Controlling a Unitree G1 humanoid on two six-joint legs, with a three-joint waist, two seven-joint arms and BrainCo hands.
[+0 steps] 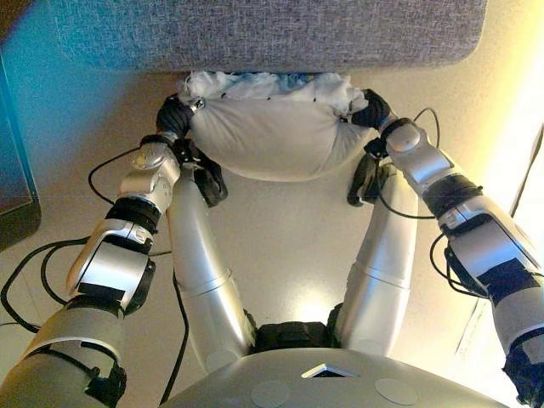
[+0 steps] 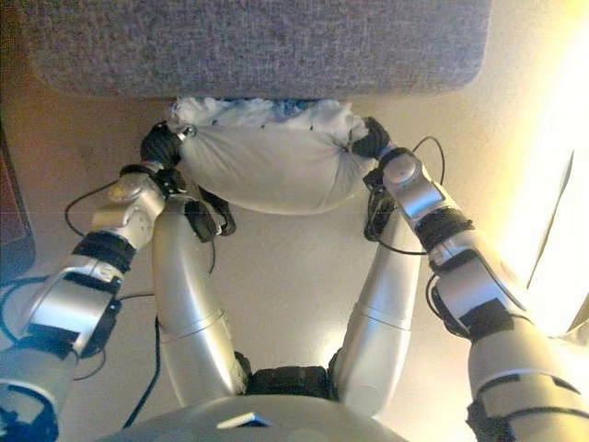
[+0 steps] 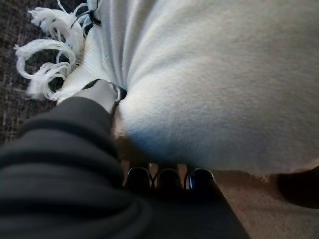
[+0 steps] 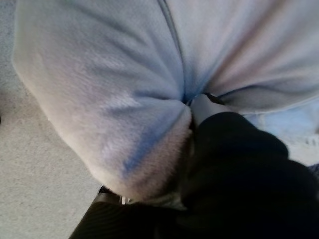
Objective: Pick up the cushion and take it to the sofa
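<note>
While the grey fabric sofa is filling the far edge of the head views, the cushion is hanging just in front of it, held off the pale floor between the two hands; its far side is sitting close against the sofa's front edge, though whether the two are touching cannot be told. The cushion is looking plump and off-white, with a smooth, soft cover that is bulging downward in the middle and puckering into deep creases at each end where the hands are pressing in; along its far side a looser white cloth part with a fringe of curly white tassels is lying against the dark sofa weave. The left hand is gripping the cushion's left end, its thumb digging into the cover and its dark fingertips curling under the bulge; the right hand is clamping the right end likewise, its thumb sinking into a pinched fold.
</note>
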